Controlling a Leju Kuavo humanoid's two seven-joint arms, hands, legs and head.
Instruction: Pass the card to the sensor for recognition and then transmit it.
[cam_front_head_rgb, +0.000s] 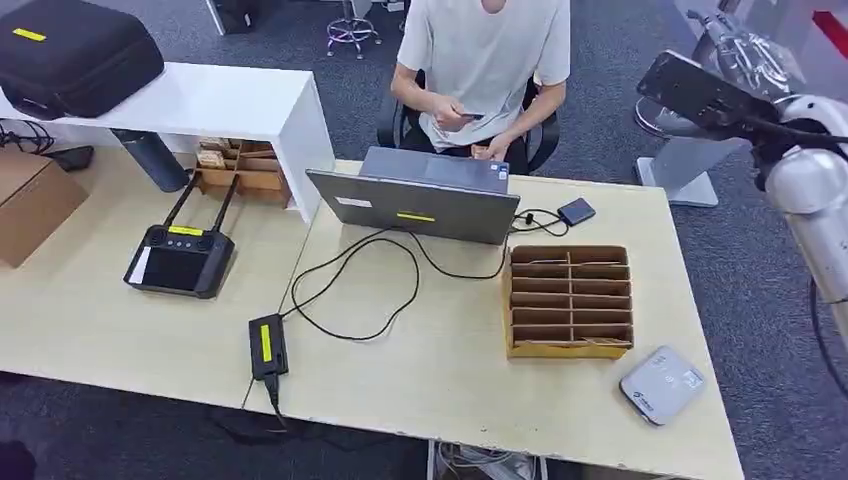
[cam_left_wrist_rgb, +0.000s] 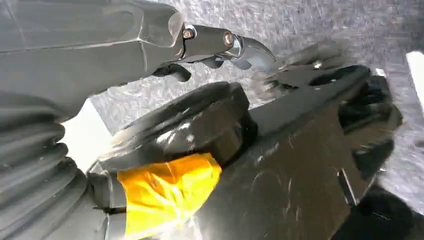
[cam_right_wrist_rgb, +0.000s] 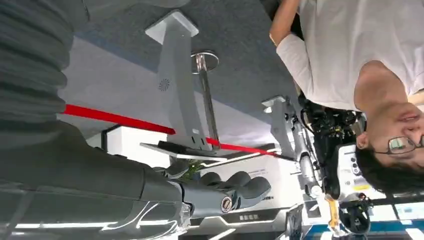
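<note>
A person in a white shirt sits behind the table and holds a small dark card (cam_front_head_rgb: 470, 117) in one hand. The sensor, a flat white-grey box (cam_front_head_rgb: 662, 385), lies on the table's near right corner. My right hand (cam_front_head_rgb: 733, 48) is raised high beyond the table's right side, far from both the card and the sensor. In the right wrist view its fingers (cam_right_wrist_rgb: 235, 190) are loosely bent and hold nothing. My left hand (cam_left_wrist_rgb: 220, 42) hangs low over grey carpet with nothing in it.
A cardboard slot organiser (cam_front_head_rgb: 569, 300) stands beside the sensor. An open laptop (cam_front_head_rgb: 420, 200), its cable, a power brick (cam_front_head_rgb: 267, 345) and a small dark box (cam_front_head_rgb: 576, 211) occupy the table (cam_front_head_rgb: 440, 380). A remote controller (cam_front_head_rgb: 180, 258) lies on the left table.
</note>
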